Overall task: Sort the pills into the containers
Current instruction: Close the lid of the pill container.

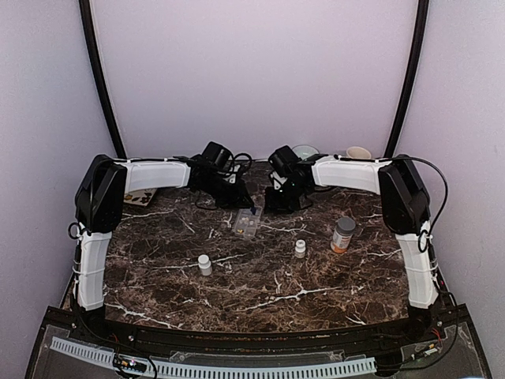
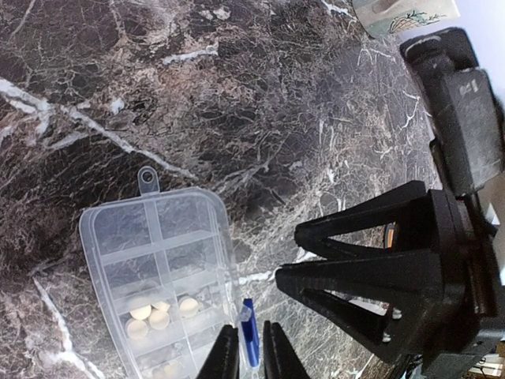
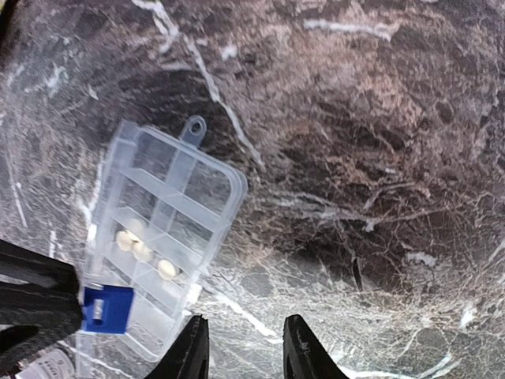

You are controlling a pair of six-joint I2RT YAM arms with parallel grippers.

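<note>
The clear pill box [image 1: 246,223] lies flat on the marble table, behind its middle. It also shows in the left wrist view [image 2: 150,237] and the right wrist view [image 3: 177,185]. Several cream pills [image 2: 158,314] sit in its middle compartments, also seen in the right wrist view [image 3: 142,251]. My left gripper [image 2: 250,359] is closed narrowly on a small blue object in the air above the box; the object shows as a blue square in the right wrist view [image 3: 106,308]. My right gripper [image 3: 241,347] is open and empty over bare table, just right of the box.
An orange bottle with a grey cap [image 1: 342,234] stands at the right. Two small white bottles [image 1: 204,264] [image 1: 300,249] stand nearer the front. Two bowls [image 1: 305,150] [image 1: 358,152] sit at the back edge. A printed card [image 1: 138,197] lies at back left.
</note>
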